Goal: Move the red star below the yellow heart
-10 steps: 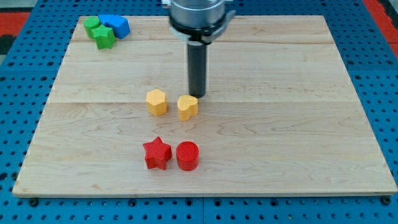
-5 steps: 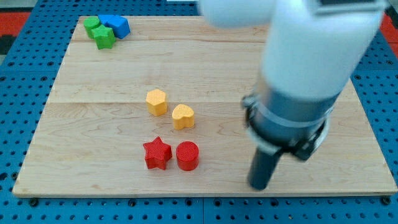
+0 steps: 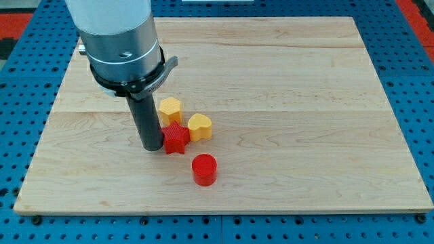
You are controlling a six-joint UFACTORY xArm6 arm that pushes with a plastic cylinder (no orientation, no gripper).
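my tip (image 3: pixel 151 147) sits on the board (image 3: pixel 305 102), touching the left side of the red star (image 3: pixel 175 139). no gripper here, just a bare rod, nothing held. star touches the yellow heart (image 3: pixel 199 127) at its lower left, just below the yellow hexagon (image 3: pixel 170 110). red cylinder (image 3: pixel 204 169) lies below, apart. arm body hides the top-left corner.

The wooden counter (image 3: pixel 285 102) carried four blocks near its middle: a yellow hexagon (image 3: pixel 170 109), a yellow heart (image 3: pixel 200 126) just to its lower right, a red star (image 3: pixel 175 139) touching the heart's left side, and a red cylinder (image 3: pixel 204 169) lying apart below them.
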